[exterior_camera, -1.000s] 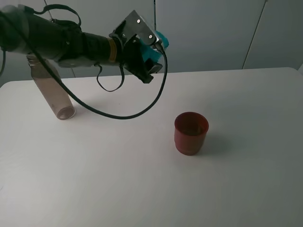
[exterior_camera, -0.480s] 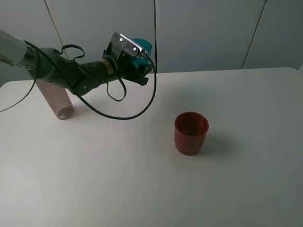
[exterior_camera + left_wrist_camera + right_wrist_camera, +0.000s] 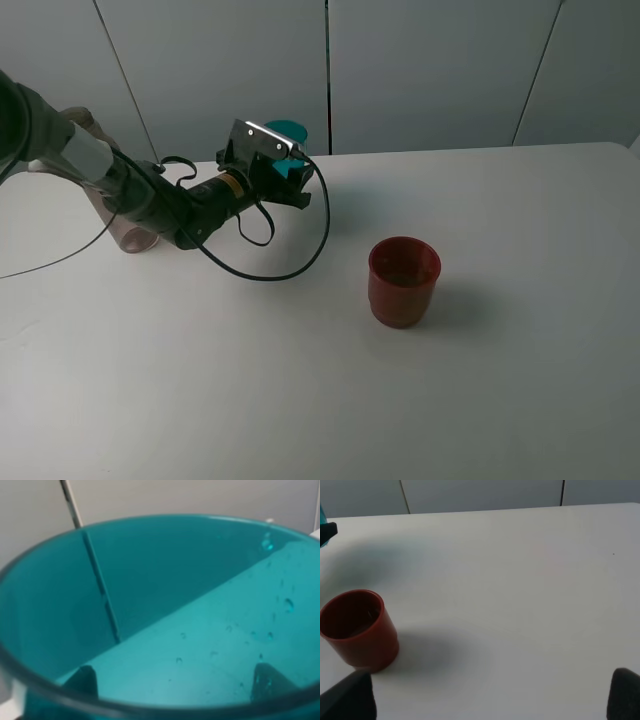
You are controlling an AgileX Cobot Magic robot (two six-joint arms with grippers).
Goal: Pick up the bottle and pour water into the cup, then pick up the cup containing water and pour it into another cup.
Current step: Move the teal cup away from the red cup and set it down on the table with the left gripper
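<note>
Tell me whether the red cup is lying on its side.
No, the red cup stands upright on the table, open mouth facing up.

The teal cup [image 3: 291,150] is slim and translucent, held in the left gripper just above the table, largely hidden by the arm in front of it; only its rim and upper wall show. Close up, its inner wall [image 3: 210,630] carries scattered water droplets. The red cup [image 3: 403,281] is opaque, wider and squatter, upright and apart toward the middle of the table, mouth open upward. The bottle [image 3: 118,215] is clear and smoky-tinted, standing at the far left, partly hidden by the arm.
</note>
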